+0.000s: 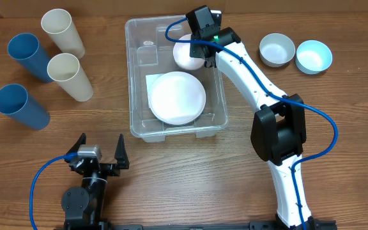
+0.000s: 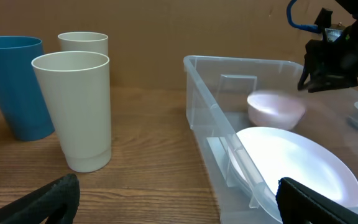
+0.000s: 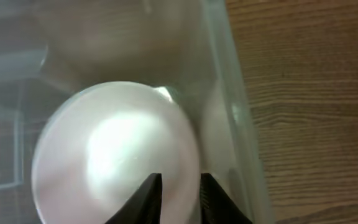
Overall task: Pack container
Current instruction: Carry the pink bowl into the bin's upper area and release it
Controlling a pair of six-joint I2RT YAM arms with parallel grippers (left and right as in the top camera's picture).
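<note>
1. Only the overhead view takes in the whole wooden surface (image 1: 171, 185). The large clear plastic rectangular container (image 1: 136, 76) stands at its middle. A round white plate (image 1: 177, 97) lies flat in the near half of the container, and a small white bowl (image 1: 184, 57) sits in its far right corner.
2. The same view alone shows a grey-rimmed white bowl (image 1: 277, 49) and a light blue bowl (image 1: 314, 56), close together on the surface to the right of the container.
3. From overhead the two blue plastic cups (image 1: 27, 54) and two cream plastic cups (image 1: 69, 75) to the left of the container look slanted. The left wrist view, seeing them from the side, shows three of them standing upright.
4. The left wrist view also shows the black head of the right arm hanging just above the small white bowl, inside the container's far end.
5. The right wrist view looks straight down on that bowl. The jaws of the right gripper (image 3: 180, 190) stand a narrow way apart with the bowl's right rim between them, close to the container's right wall. I cannot tell whether either pad presses on the rim.
6. The left gripper (image 1: 101, 142) sits at the near left of the surface, by the container's near left corner. Its jaws are spread wide, holding and touching nothing.
</note>
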